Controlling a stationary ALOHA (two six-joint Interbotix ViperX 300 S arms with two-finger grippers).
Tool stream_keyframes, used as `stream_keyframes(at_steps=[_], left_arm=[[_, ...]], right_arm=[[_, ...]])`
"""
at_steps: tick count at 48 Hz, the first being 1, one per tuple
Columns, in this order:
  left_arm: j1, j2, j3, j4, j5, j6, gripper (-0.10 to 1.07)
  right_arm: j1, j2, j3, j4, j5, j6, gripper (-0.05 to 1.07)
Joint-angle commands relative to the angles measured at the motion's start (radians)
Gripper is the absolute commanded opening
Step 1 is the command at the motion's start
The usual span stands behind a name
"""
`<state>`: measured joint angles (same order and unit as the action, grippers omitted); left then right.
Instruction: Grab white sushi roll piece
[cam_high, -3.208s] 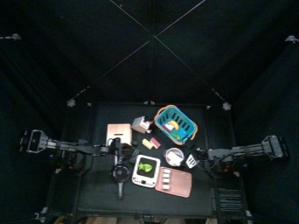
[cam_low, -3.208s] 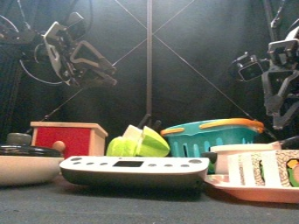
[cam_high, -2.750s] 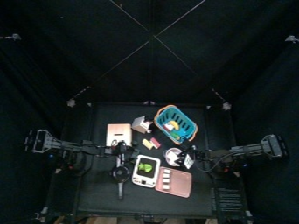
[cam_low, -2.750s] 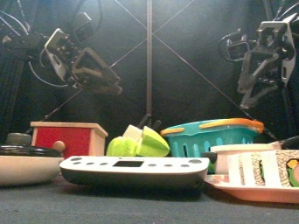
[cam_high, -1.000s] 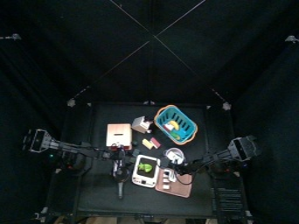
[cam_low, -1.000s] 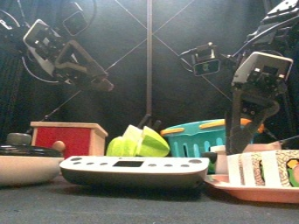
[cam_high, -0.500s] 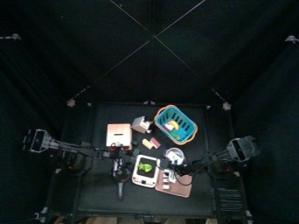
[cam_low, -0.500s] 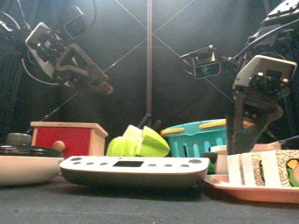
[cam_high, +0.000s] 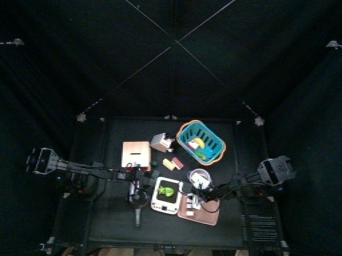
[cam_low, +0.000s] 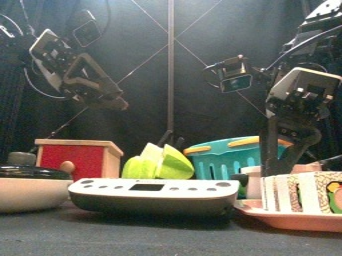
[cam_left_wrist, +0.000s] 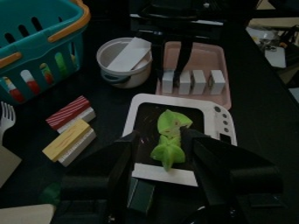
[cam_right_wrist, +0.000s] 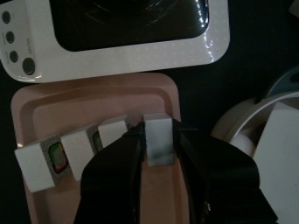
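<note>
Sushi piece (cam_right_wrist: 156, 140), white, stands in a row of pieces on the pink tray (cam_right_wrist: 70, 105), the end piece nearest the bowl (cam_right_wrist: 268, 122).

Top view: the right gripper (cam_high: 201, 203) sits over the tray's bowl-side end; the left arm rests beside the scale (cam_high: 166, 194).

Front view: the right arm hangs down behind the pieces. Risk: a tilted descent topples the row.

Left wrist view: the left gripper (cam_left_wrist: 170, 175) hangs beside the scale with jaws apart, holding nothing.

Right wrist view: the right jaws straddle the piece, partly closed; firm contact cannot be confirmed. Risk: an off-centre squeeze lets the piece slip or drags its neighbour (cam_right_wrist: 114, 136); a low fingertip catches the tray.
</note>
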<state>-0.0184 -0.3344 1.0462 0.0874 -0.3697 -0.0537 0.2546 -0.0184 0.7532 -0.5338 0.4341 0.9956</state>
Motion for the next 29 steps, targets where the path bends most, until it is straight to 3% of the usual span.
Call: stream_keyframes(at_steps=[1,16,29], left_arm=[[0.003,-0.008,-0.008,-0.002,-0.009,0.000,0.82],[0.003,-0.008,-0.005,-0.002,-0.009,-0.002,0.82],[0.003,-0.008,-0.005,-0.002,-0.011,-0.002,0.82]], right_arm=[[-0.002,-0.026,-0.025,-0.002,0.002,-0.002,0.59],[-0.002,-0.086,-0.063,-0.035,0.064,-0.002,0.59],[-0.012,-0.114,-0.071,-0.074,0.044,-0.002,0.59]])
